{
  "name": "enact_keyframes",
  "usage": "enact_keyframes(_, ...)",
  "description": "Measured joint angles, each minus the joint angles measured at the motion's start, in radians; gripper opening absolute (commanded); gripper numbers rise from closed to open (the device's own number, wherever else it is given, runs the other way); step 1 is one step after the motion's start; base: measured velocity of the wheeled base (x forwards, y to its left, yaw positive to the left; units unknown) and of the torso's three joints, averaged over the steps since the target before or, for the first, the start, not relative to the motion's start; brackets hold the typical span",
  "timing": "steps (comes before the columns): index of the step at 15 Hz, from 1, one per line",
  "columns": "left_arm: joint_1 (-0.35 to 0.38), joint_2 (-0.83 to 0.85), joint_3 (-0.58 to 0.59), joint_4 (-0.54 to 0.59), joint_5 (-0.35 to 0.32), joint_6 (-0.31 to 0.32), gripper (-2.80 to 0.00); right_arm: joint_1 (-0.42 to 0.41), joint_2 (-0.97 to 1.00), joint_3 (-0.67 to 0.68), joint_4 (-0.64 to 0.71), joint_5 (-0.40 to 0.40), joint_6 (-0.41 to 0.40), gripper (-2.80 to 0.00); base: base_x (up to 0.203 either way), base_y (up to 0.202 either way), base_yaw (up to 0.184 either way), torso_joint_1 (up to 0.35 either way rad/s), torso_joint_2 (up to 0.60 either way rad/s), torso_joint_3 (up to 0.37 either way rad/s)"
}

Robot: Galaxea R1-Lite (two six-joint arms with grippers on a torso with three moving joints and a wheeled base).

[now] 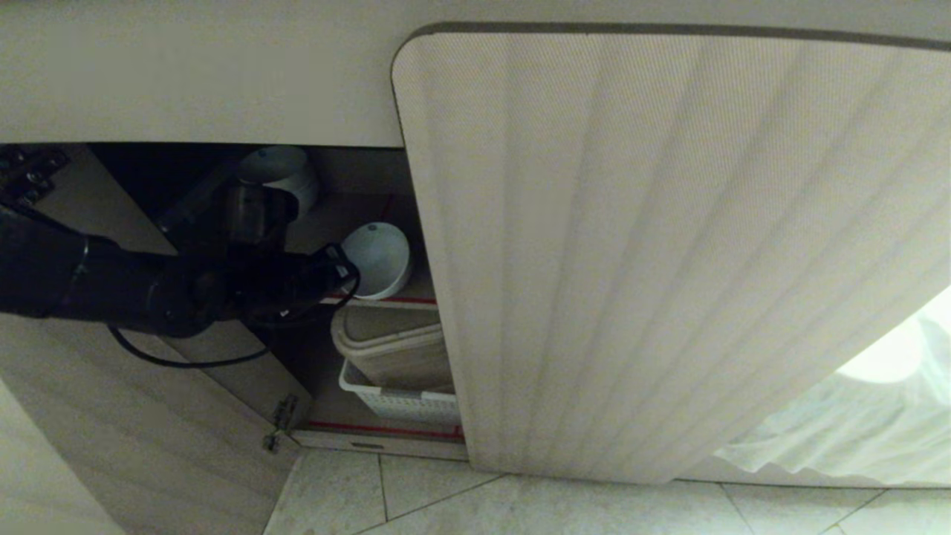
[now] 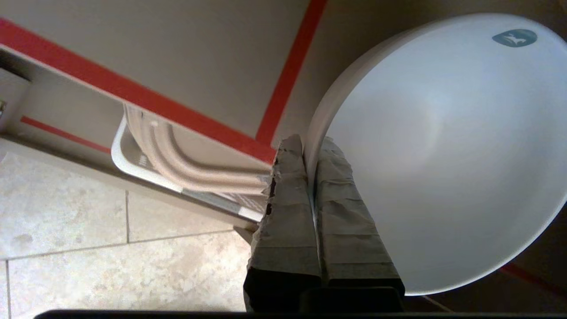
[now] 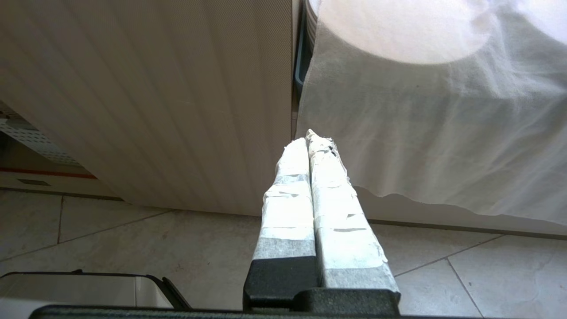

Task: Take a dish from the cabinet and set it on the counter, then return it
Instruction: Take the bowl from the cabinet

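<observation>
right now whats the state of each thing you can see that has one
left gripper: shut on the bowl's rim
bowl: held tilted on edge, inside the cabinet opening
left cabinet door: swung open
right cabinet door: open, standing out toward the camera
basket: on the lower shelf, holding beige containers
right gripper: shut, empty, by the floor

The white bowl hung tilted on its side at the front edge of the upper shelf inside the open cabinet, beneath the desk.
</observation>
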Motion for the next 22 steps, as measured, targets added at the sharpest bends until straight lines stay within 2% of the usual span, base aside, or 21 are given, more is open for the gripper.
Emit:
enact_keyframes(16, -0.009, -0.113, 0.174, 0.000, -0.015, 0.000, -2.80, 0.000, 0.000, 0.000, 0.000, 0.000, 0.000, -2.80, 0.000, 0.000, 0.000, 0.000, 0.00, 0.000)
enact_keyframes(22, -0.050, -0.199, 0.261, 0.000, -0.016, -0.002, -2.80, 0.000, 0.000, 0.000, 0.000, 0.000, 0.000, -2.80, 0.000, 0.000, 0.000, 0.000, 0.00, 0.000)
